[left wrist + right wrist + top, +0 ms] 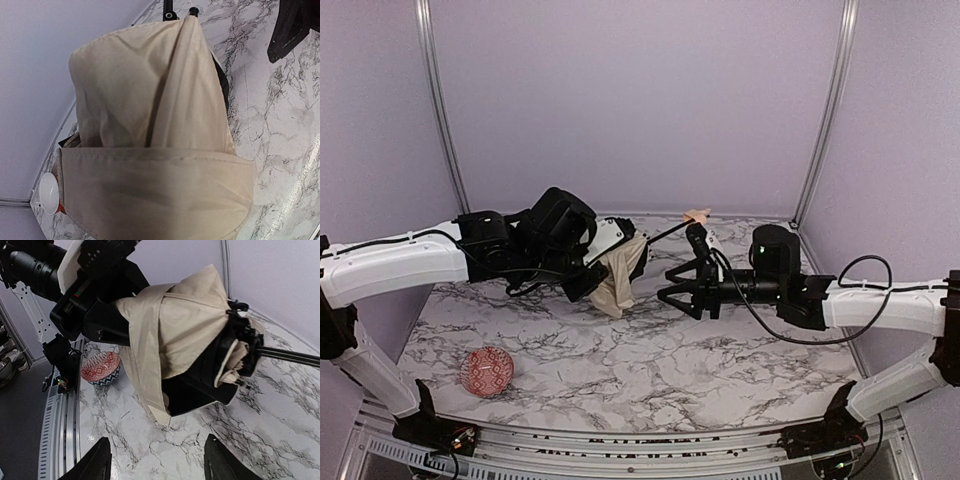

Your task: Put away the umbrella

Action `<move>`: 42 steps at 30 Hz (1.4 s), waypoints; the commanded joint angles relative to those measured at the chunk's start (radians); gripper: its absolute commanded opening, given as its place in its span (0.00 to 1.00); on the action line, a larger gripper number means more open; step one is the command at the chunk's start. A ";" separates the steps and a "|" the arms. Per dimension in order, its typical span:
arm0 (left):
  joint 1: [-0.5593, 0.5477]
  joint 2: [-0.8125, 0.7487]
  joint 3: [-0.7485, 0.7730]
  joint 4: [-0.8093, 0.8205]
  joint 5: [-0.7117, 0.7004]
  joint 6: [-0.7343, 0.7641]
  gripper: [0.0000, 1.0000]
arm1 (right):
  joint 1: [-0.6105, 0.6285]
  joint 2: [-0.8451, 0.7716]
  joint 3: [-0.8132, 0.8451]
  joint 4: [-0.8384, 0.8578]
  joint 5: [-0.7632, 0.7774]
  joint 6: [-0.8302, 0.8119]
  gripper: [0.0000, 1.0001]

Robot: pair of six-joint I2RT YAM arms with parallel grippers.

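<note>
Table: a white marble-patterned table (720, 350) fills the floor of the scene, with pale walls on the left, far and right sides.
Left arm: my left arm (400, 260) reaches in from the left toward the far middle of the table.
Right arm: my right arm (880, 305) reaches in from the right and points left.
Umbrella: the umbrella (620, 270) hangs above the far middle of the table, with its cream fabric bunched and drooping.
Left gripper: the left gripper (202, 382) is clamped around the bunched fabric.
Hidden: cream fabric nearly fills the left wrist view, so I cannot see the left fingers there.
Right gripper: the right gripper (667, 284) has its jaws partly open with nothing between them. It sits just right of the fabric and does not touch it.
Bowl: a red patterned bowl (486, 371) lies near left, well apart from both grippers.
Shaft: the thin black shaft (665, 232) runs far and right from the fabric.
Handle: the pale handle (698, 214) at the shaft's far end is too small to make out in detail.
</note>
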 commanded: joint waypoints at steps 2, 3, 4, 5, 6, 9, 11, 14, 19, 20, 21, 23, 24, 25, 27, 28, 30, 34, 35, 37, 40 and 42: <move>-0.014 -0.007 0.049 0.058 -0.032 0.029 0.00 | 0.077 0.090 0.070 0.172 -0.050 0.040 0.62; -0.014 -0.008 0.051 0.058 -0.033 0.029 0.00 | 0.078 0.115 0.089 0.163 -0.047 0.040 0.62; -0.016 -0.009 0.053 0.060 -0.032 0.029 0.00 | 0.078 0.138 0.105 0.159 -0.044 0.040 0.63; -0.016 -0.012 0.054 0.061 -0.032 0.028 0.00 | 0.079 0.160 0.119 0.164 -0.042 0.039 0.64; -0.016 -0.013 0.054 0.063 -0.029 0.027 0.00 | 0.079 0.180 0.127 0.176 -0.041 0.039 0.64; -0.016 -0.016 0.057 0.068 -0.025 0.028 0.00 | 0.113 0.241 0.161 0.191 -0.047 0.024 0.63; -0.016 -0.015 0.061 0.072 -0.024 0.028 0.00 | 0.120 0.273 0.195 0.178 -0.054 0.021 0.60; -0.016 -0.012 0.061 0.073 -0.029 0.026 0.00 | 0.124 0.295 0.207 0.187 -0.080 0.027 0.50; -0.017 0.001 0.065 0.080 -0.033 0.024 0.00 | 0.134 0.299 0.201 0.217 -0.111 0.034 0.26; -0.017 0.002 0.066 0.079 -0.033 0.024 0.00 | 0.134 0.296 0.199 0.220 -0.112 0.034 0.19; -0.016 0.004 0.066 0.079 -0.036 0.024 0.00 | 0.134 0.291 0.193 0.225 -0.115 0.031 0.12; -0.016 0.003 0.064 0.080 -0.043 0.022 0.00 | 0.134 0.282 0.185 0.237 -0.125 0.026 0.00; -0.015 0.005 0.064 0.080 -0.051 0.019 0.00 | 0.134 0.277 0.183 0.239 -0.130 0.025 0.00; -0.012 0.008 0.064 0.080 -0.063 0.018 0.00 | 0.134 0.274 0.181 0.235 -0.135 0.027 0.00; 0.002 0.017 0.062 0.079 -0.072 0.012 0.00 | 0.134 0.263 0.183 0.214 -0.148 0.031 0.00; 0.014 0.020 0.058 0.081 -0.071 0.001 0.00 | 0.135 0.256 0.186 0.196 -0.154 0.034 0.00; 0.049 0.025 0.048 0.082 -0.069 -0.017 0.00 | 0.134 0.231 0.188 0.157 -0.157 0.037 0.00; 0.108 0.022 0.022 0.103 -0.063 -0.026 0.00 | 0.134 0.157 0.174 0.061 -0.140 0.004 0.00; 0.117 0.022 0.021 0.110 -0.063 -0.025 0.00 | 0.134 0.142 0.160 0.037 -0.134 -0.009 0.00; 0.132 0.025 0.022 0.115 -0.064 -0.020 0.00 | 0.135 0.118 0.140 -0.004 -0.125 -0.021 0.00; 0.186 0.037 0.027 0.135 -0.044 -0.019 0.00 | 0.152 0.091 0.114 -0.032 -0.120 -0.025 0.00; 0.231 0.055 0.043 0.148 -0.027 -0.030 0.00 | 0.183 0.072 0.099 -0.027 -0.118 -0.031 0.00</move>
